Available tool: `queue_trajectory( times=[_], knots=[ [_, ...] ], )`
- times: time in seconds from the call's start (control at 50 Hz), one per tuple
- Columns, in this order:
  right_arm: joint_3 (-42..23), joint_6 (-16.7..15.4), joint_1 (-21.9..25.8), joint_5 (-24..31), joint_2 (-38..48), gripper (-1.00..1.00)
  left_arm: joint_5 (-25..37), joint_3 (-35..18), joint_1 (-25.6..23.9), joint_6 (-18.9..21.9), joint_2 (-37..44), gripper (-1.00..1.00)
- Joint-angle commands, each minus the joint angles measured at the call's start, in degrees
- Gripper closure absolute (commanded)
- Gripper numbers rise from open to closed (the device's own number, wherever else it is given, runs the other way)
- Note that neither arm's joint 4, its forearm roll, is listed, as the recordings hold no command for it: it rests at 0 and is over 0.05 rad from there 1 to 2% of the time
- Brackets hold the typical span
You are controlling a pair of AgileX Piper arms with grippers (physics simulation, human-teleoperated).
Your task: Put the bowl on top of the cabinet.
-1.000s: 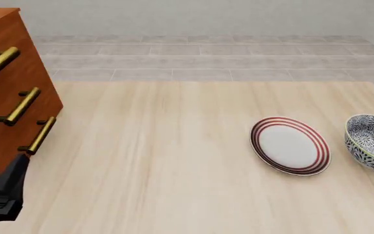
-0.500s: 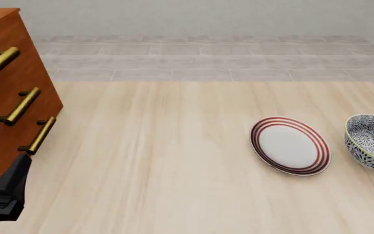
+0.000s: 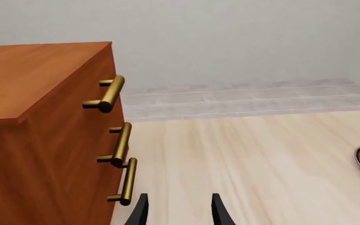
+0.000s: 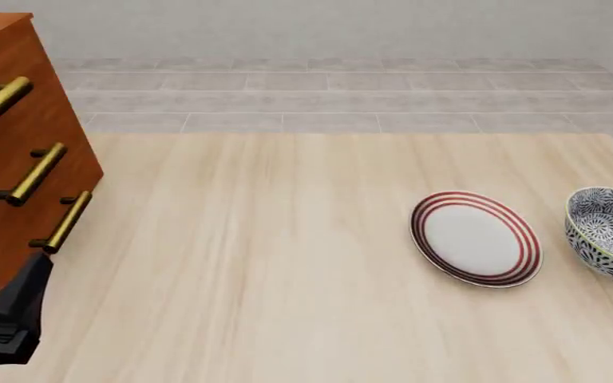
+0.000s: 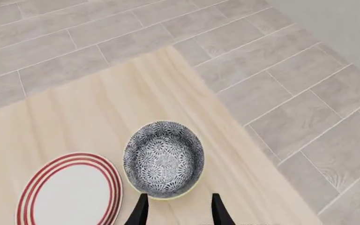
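Observation:
The blue-and-white patterned bowl (image 4: 610,232) stands upright at the table's right edge, just right of the plate. In the right wrist view the bowl (image 5: 163,158) lies below and just ahead of my right gripper (image 5: 178,213), which is open, holds nothing and hovers well above it. That gripper is outside the front view. The reddish-brown cabinet (image 4: 17,136) with brass bar handles stands at the far left. Beside the cabinet's front, low at the near left, my left gripper (image 4: 19,307) is open and empty. The left wrist view shows the cabinet (image 3: 42,122) close by its fingers (image 3: 138,212).
A flat white plate with red rings (image 4: 475,238) lies between the bowl and the table's middle, and shows too as the plate (image 5: 67,191). The table's right edge runs close past the bowl, with grey tiled floor (image 5: 280,79) beyond it.
The left gripper has crept very slightly to the right. The bowl, plate and cabinet have not moved.

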Motion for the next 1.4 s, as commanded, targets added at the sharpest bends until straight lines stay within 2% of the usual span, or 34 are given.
queue_trajectory(
  times=[0.02, 0.38, 0.54, 0.74, 0.94, 1.32, 1.4],
  knots=[
    [0.4, 1.3, -0.7, -2.2, 4.3, -1.00, -0.4, 0.0, -0.4, -0.1, 0.5, -1.00],
    [-0.7, 3.9, -1.8, -5.1, 9.4, -1.00, -1.2, 0.0, -0.7, 0.1, 1.7, -1.00],
    [-1.2, 3.7, -1.6, -6.3, 12.1, -1.00, -1.7, 0.0, -0.7, 0.1, 2.5, -1.00],
    [-4.1, 1.7, -2.4, -6.3, 16.5, -1.00, -2.0, 0.0, -0.7, 0.3, 2.9, -1.00],
    [-4.9, 0.4, -4.4, -8.6, 21.7, -1.00, -1.7, 0.0, -0.7, 0.3, 2.8, -1.00],
    [-4.5, 1.2, -5.6, -11.8, 26.4, -1.00, -3.1, 0.0, -0.8, 0.4, 4.3, -1.00],
    [-5.1, 0.5, -5.7, -12.4, 28.3, -1.00, -3.3, 0.0, -0.7, 0.5, 4.6, -1.00]
  ],
)
